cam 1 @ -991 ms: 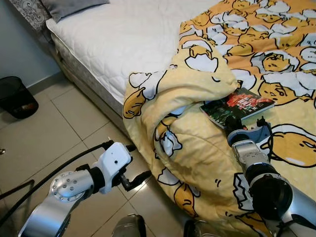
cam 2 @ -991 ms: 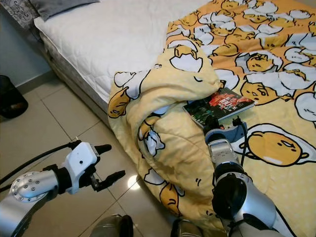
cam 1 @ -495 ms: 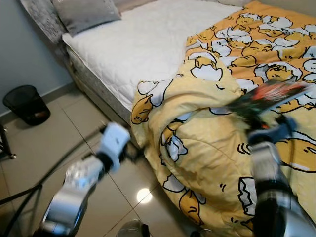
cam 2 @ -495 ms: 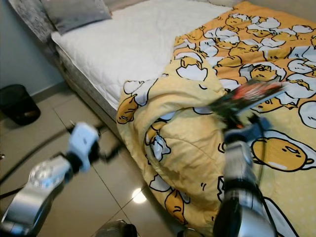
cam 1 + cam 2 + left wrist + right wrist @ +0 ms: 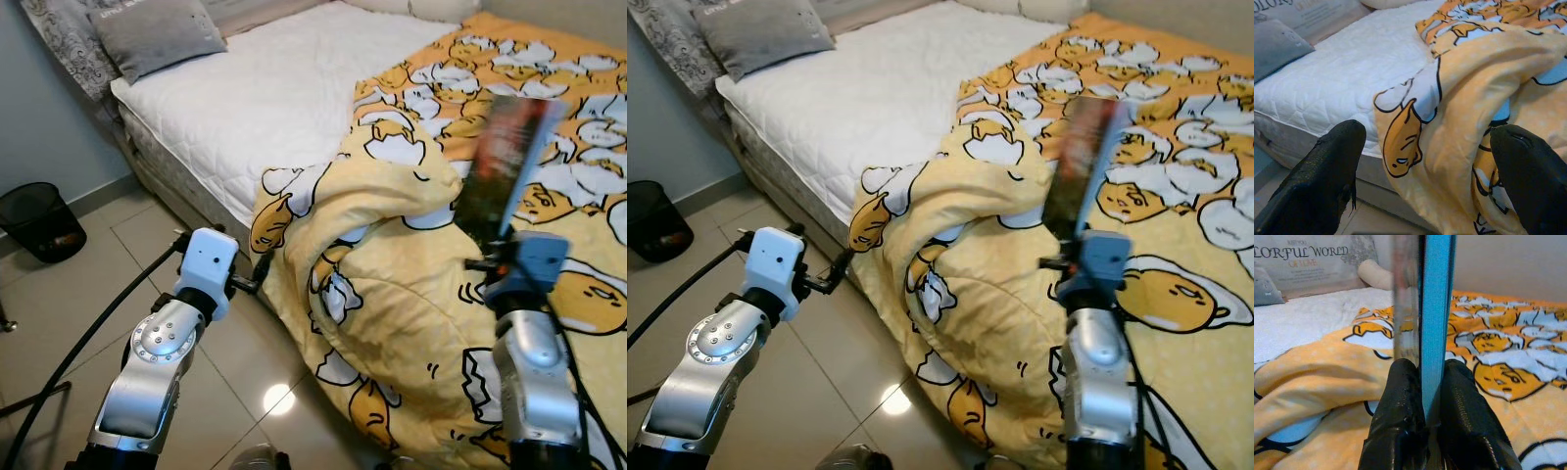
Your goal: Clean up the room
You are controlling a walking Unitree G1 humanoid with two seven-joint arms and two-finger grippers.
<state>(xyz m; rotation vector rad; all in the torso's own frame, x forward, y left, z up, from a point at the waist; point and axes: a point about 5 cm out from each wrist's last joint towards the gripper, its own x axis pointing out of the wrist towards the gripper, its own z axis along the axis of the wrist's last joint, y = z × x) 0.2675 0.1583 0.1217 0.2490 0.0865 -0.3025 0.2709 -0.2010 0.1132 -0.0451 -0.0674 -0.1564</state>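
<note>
A dark book with a red cover picture point(image 5: 506, 162) stands upright in the air above the yellow egg-print blanket point(image 5: 392, 284). My right gripper point(image 5: 1422, 396) is shut on its lower edge; in the right wrist view the blue spine point(image 5: 1436, 308) runs up from between the black fingers point(image 5: 1398, 411). My left gripper point(image 5: 1425, 166) is open, held over the floor beside the bed's corner, its fingers point(image 5: 1322, 176) pointing at the hanging fold of the blanket point(image 5: 1459, 127). The blanket is bunched up and spills over the mattress edge toward the floor.
A white mattress point(image 5: 265, 98) with a grey pillow point(image 5: 157, 34) lies at the back. A black waste bin point(image 5: 39, 215) stands on the tiled floor point(image 5: 69, 313) at the left by the wall. A black cable point(image 5: 88, 333) trails from my left arm.
My right gripper has lifted the book off the blanket and swung it from flat to upright. My left arm has risen toward the bed's corner. The camera has tilted up.
</note>
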